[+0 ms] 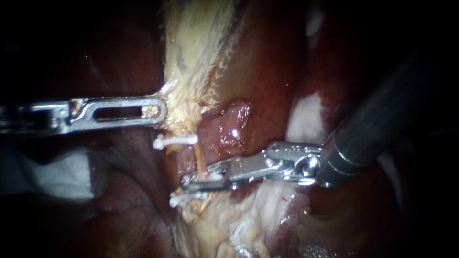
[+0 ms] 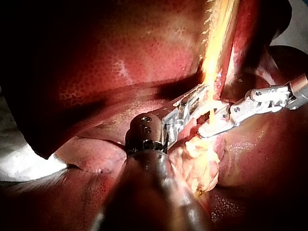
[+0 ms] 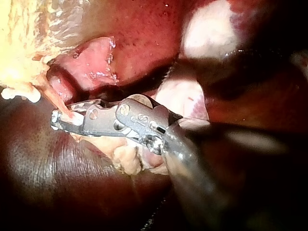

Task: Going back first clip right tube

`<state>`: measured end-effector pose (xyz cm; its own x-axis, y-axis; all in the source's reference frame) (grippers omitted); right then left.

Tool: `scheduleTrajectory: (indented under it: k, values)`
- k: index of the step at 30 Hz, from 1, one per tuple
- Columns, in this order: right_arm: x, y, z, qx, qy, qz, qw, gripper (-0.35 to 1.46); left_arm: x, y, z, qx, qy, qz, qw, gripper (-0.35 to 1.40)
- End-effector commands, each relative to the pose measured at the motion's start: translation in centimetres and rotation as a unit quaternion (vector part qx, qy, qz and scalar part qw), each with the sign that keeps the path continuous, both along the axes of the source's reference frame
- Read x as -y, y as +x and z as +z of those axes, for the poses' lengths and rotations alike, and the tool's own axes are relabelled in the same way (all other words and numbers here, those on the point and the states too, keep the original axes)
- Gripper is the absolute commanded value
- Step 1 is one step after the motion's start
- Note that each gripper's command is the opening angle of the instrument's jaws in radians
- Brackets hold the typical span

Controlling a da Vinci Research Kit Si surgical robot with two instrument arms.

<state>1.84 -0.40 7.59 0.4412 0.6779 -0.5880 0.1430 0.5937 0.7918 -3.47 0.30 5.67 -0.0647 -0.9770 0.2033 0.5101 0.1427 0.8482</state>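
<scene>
Nearest the endoscope lay the broad dark grey shaft of the right instrument, slanting down from the upper right to a bright steel wrist. Its two slim steel jaws were clenched across the thin tan tube, one on each side, with a fleck of white showing between them. The right wrist view agreed: the tube ran down into the closed jaws near their tips.

Just below those jaws a white plastic clip sat at the tube's lower end, against lumpy cream-coloured fat. Above them a second white clip sat at the tube's upper end, so the jaws stood between the two clips. A pink glossy lump lay just beside the tube.

Farther back, the left instrument lay level from the left. Its long slotted steel jaws grasped the edge of the pale yellow fatty strip, and yellow tissue showed through the slot. In the left wrist view the strip sat between both jaws. Behind everything spread the dark red liver.
</scene>
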Motion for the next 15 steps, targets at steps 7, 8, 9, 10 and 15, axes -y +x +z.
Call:
scheduleTrajectory:
  k: [7, 8, 9, 10, 15]
  values:
    - [0.02, 0.00, -0.02, 0.000, 0.002, -0.004, 1.0000, -0.35, 0.00, 0.00, -0.01, 0.000, 0.000, 0.000, 1.0000, -0.35]
    - [0.02, 0.01, -0.02, 0.000, 0.002, -0.004, 1.0000, -0.27, 0.01, 0.00, -0.01, 0.000, 0.000, 0.000, 1.0000, -0.35]
    - [0.03, 0.01, -0.03, 0.000, 0.005, -0.003, 1.0000, -0.08, 0.01, 0.01, -0.01, 0.000, 0.000, 0.000, 1.0000, -0.35]
    - [0.04, 0.02, -0.04, -0.011, -0.010, -0.004, 0.9999, 0.12, 0.01, 0.01, -0.01, 0.000, 0.000, 0.000, 1.0000, -0.35]
    - [0.01, 0.05, -0.05, -0.032, -0.067, 0.005, 0.9972, 0.52, 0.02, 0.01, -0.03, 0.000, 0.000, 0.000, 1.0000, -0.35]
